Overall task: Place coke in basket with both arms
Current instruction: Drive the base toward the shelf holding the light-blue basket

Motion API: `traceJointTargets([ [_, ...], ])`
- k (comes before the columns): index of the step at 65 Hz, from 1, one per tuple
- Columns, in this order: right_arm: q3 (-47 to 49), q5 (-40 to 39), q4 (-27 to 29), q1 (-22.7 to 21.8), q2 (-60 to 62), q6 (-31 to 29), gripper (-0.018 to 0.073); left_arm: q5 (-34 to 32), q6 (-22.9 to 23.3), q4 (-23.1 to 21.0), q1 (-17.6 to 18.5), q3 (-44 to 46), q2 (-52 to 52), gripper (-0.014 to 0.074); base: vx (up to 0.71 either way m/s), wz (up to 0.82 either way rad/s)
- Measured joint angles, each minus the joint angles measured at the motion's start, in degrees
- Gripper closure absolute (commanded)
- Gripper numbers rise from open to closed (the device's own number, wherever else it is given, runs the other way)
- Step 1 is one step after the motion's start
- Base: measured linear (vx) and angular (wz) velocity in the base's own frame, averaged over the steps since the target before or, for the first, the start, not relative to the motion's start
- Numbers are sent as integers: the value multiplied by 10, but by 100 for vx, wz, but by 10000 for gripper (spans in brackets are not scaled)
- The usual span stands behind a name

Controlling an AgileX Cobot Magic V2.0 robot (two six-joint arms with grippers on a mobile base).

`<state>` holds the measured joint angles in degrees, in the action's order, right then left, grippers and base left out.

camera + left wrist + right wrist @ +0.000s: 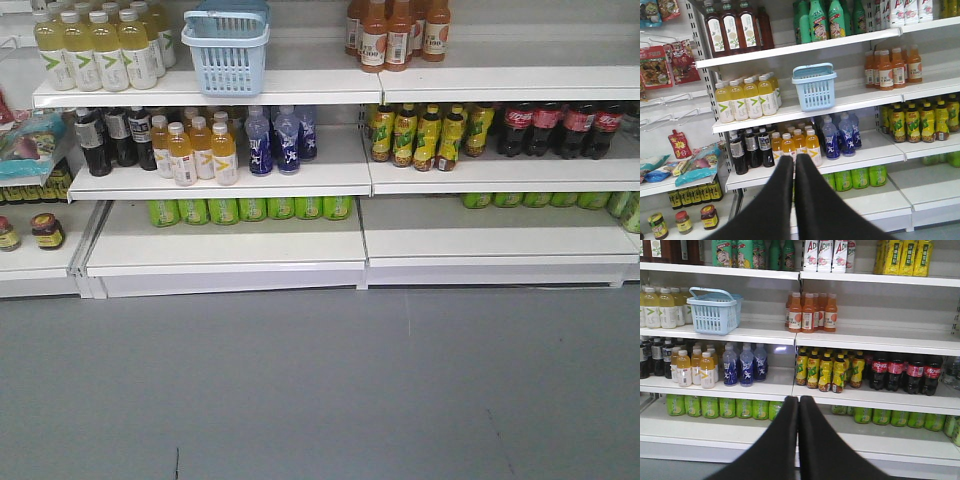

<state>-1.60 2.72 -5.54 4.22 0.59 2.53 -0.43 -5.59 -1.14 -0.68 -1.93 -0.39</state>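
Observation:
The light blue basket (227, 45) stands on the upper white shelf between pale yellow bottles and orange bottles; it also shows in the left wrist view as the basket (814, 86) and in the right wrist view as the basket (714, 311). No red coke can shows in any view. My left gripper (794, 158) is shut and holds nothing, well in front of the shelves. My right gripper (798, 399) is likewise shut and holds nothing, away from the shelving. Neither gripper appears in the front view.
Dark cola bottles with red labels (902, 374) stand on the middle right shelf beside yellow-green bottles (827, 370). Blue bottles (275, 140) and orange-juice bottles (195, 152) fill the middle left shelf. Green cans (250, 209) line the low shelf. Grey floor (320, 390) lies before the shelves.

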Motion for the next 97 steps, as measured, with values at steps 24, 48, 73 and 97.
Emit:
traceJointTargets([
  [24, 0, 0, 0, 0, 0, 0, 569, 0, 0, 0, 0, 0, 0, 603, 2, 0],
  [48, 0, 0, 0, 0, 0, 0, 569, 0, 0, 0, 0, 0, 0, 603, 8, 1],
  [73, 0, 0, 0, 0, 0, 0, 569, 0, 0, 0, 0, 0, 0, 603, 14, -1],
  [97, 0, 0, 0, 0, 0, 0, 569, 0, 0, 0, 0, 0, 0, 603, 18, -4],
])
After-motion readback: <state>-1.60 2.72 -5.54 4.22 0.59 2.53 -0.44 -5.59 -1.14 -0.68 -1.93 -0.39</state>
